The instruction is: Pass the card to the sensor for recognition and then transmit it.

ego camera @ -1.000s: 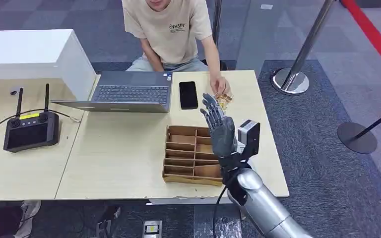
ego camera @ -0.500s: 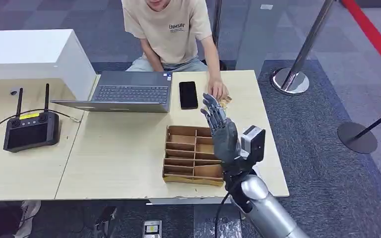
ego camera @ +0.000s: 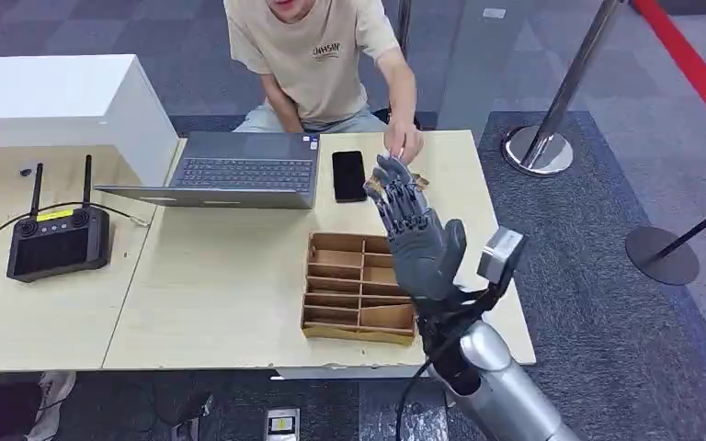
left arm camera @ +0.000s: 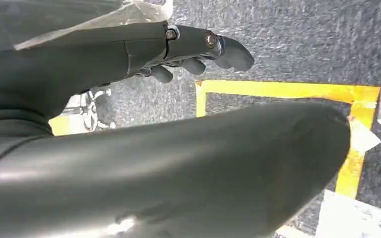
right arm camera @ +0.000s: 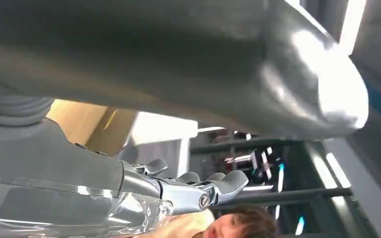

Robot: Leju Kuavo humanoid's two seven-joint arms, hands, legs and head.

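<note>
The step in hand looks like the handover at the start of the task: the right robot hand (ego camera: 420, 241), just right of centre in the head view, is raised over the table (ego camera: 221, 276) with its fingers (ego camera: 393, 188) spread and nothing in them, reaching toward the person's hand (ego camera: 404, 144) at the table's far edge, upper centre of the frame. Something small and yellowish (ego camera: 415, 180) lies or is held just below that hand, touching or nearly touching the robot's fingertips; it is probably the card, though it is too small and too hidden to be sure.

The next move, as I judge it, calls for the fingers to close on the card once it sits between them, then for carrying it to the sensor. I cannot pick out which object on the table is the sensor.

The head view gives the layout: a wooden divided tray (ego camera: 354, 287) under the raised arm, a phone (ego camera: 349, 175) and a laptop (ego camera: 225, 170) beyond it, a remote controller (ego camera: 58, 237) at far left. The right wrist view adds the hand's fingers (right arm camera: 213, 186) from behind, extended and holding nothing. The left wrist view shows the left robot hand (left arm camera: 144, 47) hanging over dark carpet with yellow floor tape (left arm camera: 287, 90), fingers extended and empty.
</note>
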